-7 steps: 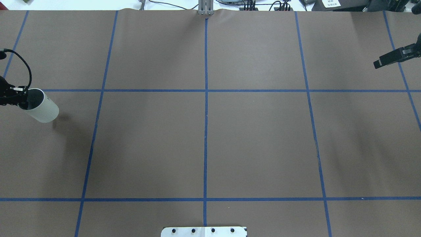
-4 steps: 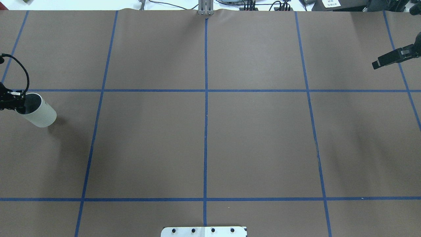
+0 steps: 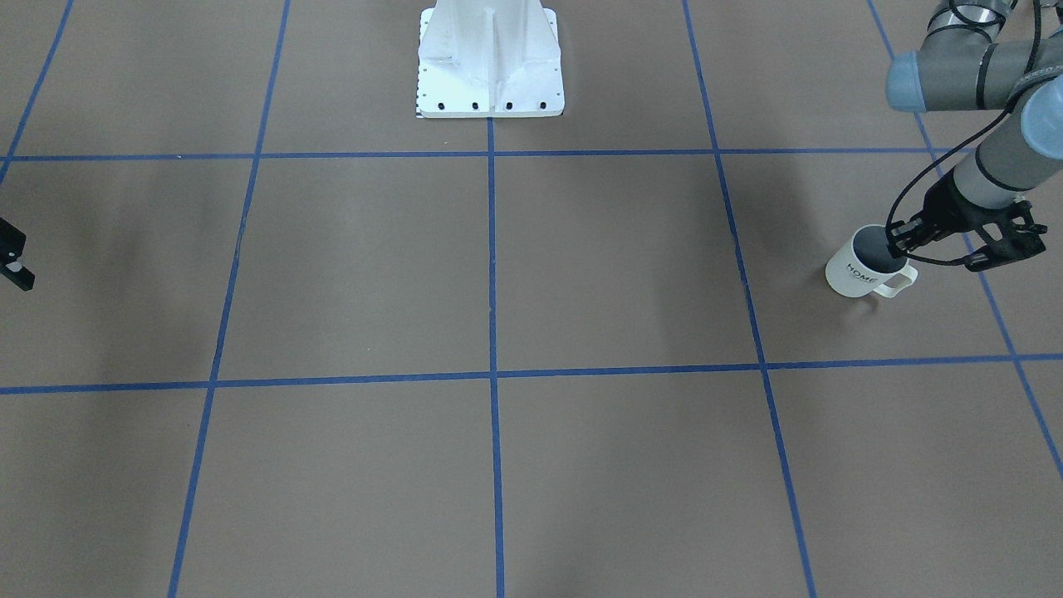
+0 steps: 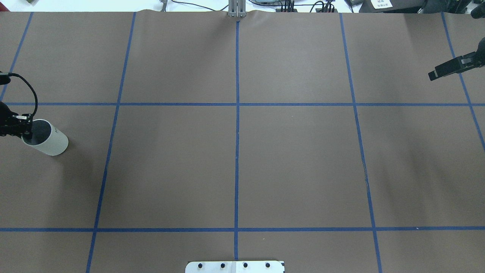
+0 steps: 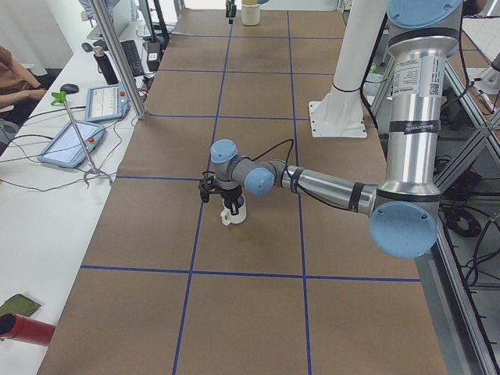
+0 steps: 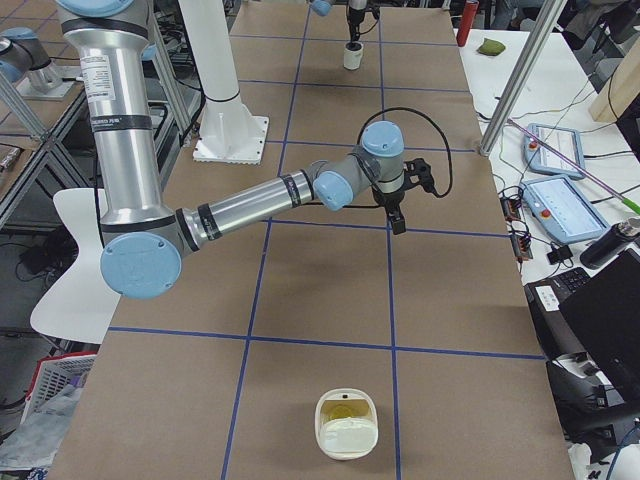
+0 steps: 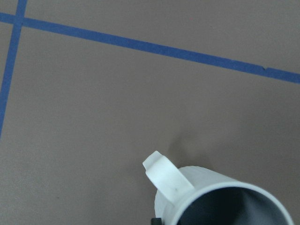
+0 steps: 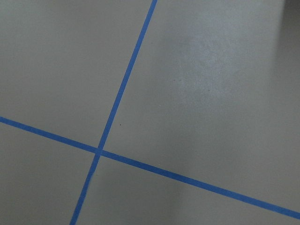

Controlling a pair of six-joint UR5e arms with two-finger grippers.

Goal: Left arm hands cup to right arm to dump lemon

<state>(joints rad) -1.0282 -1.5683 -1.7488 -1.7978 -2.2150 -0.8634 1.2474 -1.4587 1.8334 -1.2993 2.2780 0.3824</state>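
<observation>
The cup (image 3: 859, 274) is seen upright at the table's (image 4: 295, 159) left end, its handle (image 3: 895, 285) turned away from the robot's base. Its rim, beside the handle, is clamped by the left gripper (image 3: 898, 246), which is brought down together with the cup by the left arm (image 3: 992, 170). Whether the cup's base touches the table cannot be told. The right gripper (image 4: 434, 74) is held over the opposite end, well apart from the cup; whether its jaws are wide or narrow cannot be told.
</observation>
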